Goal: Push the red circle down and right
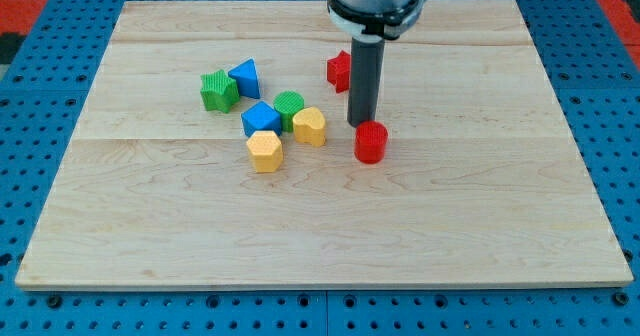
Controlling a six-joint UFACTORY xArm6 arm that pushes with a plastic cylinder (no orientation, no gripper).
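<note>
no fingers here, just my tip (360, 125) touching the red circle (370, 142) mid-board at its upper left; looks light, hard and slidey, so push there, dead centre or it rolls off

**Colours and patterns on the board**

Pale wooden board (480, 226), faint grain. Blue perforated surround (40, 306). Red ribbed cylinder block (370, 142); red block (338, 70); green star-like block (218, 90); green ribbed cylinder (289, 104); two blue blocks (246, 77) (260, 118); two yellow blocks (309, 126) (265, 150). Dark rod (362, 81).
</note>
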